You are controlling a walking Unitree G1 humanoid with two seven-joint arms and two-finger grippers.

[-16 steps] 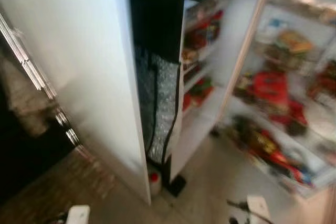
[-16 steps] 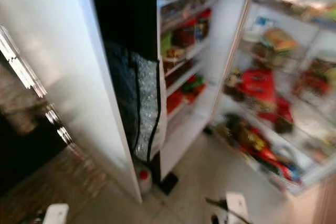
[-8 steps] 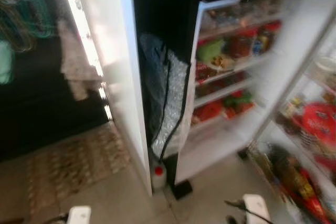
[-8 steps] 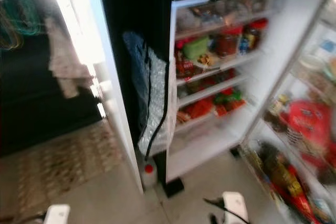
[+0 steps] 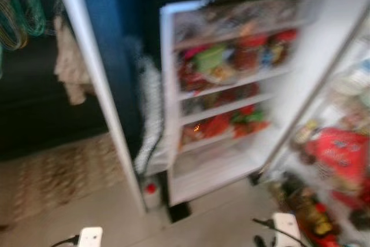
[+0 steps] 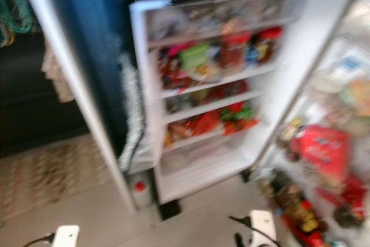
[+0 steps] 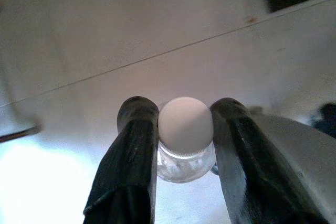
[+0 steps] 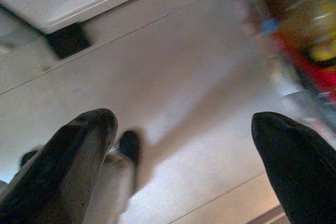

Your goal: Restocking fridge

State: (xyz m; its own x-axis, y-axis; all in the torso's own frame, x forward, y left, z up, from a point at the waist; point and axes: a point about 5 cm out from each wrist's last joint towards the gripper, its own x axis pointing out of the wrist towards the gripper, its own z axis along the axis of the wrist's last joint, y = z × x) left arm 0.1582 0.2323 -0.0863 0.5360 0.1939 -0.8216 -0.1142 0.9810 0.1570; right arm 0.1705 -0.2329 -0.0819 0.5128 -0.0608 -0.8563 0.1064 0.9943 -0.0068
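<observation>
The head views are blurred. An open fridge stands ahead, its white shelves packed with red, green and other coloured packages that cannot be identified. To the right, the open fridge door (image 5: 341,160) holds further goods, among them a red package (image 5: 338,157) on a shelf. A small bottle with a red cap (image 5: 151,192) stands on the light floor (image 5: 219,224) at the foot of the fridge's left side, beside a patterned rug (image 5: 58,172). In the left wrist view, the left gripper (image 7: 185,124) is clenched on a small clear jar with a white lid (image 7: 185,135), one black finger on each side of the lid, above the floor. In the right wrist view, the right gripper (image 8: 184,129) is released, its fingers (image 8: 79,150) spread wide and holding nothing.
</observation>
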